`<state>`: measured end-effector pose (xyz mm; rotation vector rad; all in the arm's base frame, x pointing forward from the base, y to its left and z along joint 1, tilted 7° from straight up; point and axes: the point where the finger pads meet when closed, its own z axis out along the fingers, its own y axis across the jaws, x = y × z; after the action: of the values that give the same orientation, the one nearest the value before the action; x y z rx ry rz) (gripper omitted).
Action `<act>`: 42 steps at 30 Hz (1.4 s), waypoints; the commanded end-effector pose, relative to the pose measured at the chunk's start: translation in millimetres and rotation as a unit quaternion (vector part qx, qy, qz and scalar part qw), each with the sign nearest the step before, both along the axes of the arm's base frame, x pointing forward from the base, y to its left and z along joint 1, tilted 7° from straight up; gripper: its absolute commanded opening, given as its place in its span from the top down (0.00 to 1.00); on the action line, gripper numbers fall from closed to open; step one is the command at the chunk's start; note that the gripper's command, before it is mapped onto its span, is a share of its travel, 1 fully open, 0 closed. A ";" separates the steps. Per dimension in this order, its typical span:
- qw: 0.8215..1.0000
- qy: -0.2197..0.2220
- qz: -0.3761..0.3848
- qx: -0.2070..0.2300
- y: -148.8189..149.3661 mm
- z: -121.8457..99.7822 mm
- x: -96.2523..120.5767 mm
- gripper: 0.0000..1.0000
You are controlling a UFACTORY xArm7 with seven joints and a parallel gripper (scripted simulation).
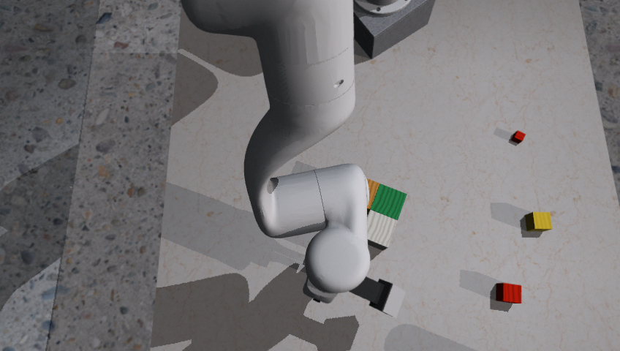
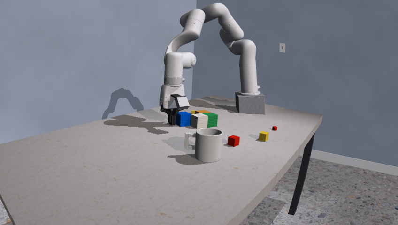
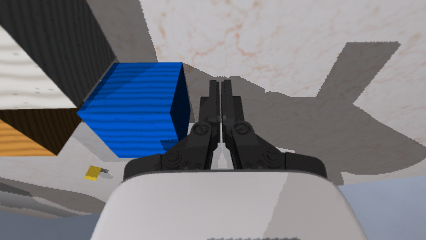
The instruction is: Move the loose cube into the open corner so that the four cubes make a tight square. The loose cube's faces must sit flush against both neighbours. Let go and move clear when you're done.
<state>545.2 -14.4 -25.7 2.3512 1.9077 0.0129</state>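
The blue cube (image 2: 183, 118) (image 3: 132, 100) stands on the table beside the other cubes, near the white cube's corner; the arm hides it in the top view. The white cube (image 1: 381, 229) (image 2: 199, 121) (image 3: 20, 75), green cube (image 1: 388, 201) (image 2: 212, 119) and orange cube (image 1: 372, 191) (image 2: 202, 111) (image 3: 22, 140) form an L. The corner beside the white and orange cubes is only partly seen. My gripper (image 2: 172, 123) (image 3: 220, 94) is shut and empty, its fingertips low at the table, just beside the blue cube on the side away from the L. Any contact cannot be told.
A red cube (image 1: 509, 292) (image 2: 233, 140), a yellow cube (image 1: 538, 221) (image 2: 263, 136) and a tiny red cube (image 1: 518, 136) (image 2: 274, 128) lie apart. A mug (image 2: 208, 146) stands nearer the exterior camera. A small yellow cube (image 2: 193, 112) (image 3: 92, 173) lies beyond the L.
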 end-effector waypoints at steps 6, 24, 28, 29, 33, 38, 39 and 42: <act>1.000 -0.002 0.000 0.000 0.3 1.7 1.7 1.00; 1.000 -0.002 0.000 0.000 0.6 1.6 0.7 1.00; 1.000 -0.002 0.000 0.000 1.0 1.4 -0.7 1.00; 1.000 -0.002 0.000 0.000 1.1 1.4 -1.1 1.00; 1.000 -0.002 0.000 0.000 1.6 1.2 -2.6 1.00; 1.000 -0.002 0.000 0.000 2.0 1.1 -4.1 1.00; 1.000 -0.002 0.000 0.000 2.1 1.0 -4.3 1.00; 1.000 -0.002 0.000 0.000 2.1 1.0 -4.4 1.00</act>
<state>539.4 -12.7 -26.5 2.3513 1.9078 0.0128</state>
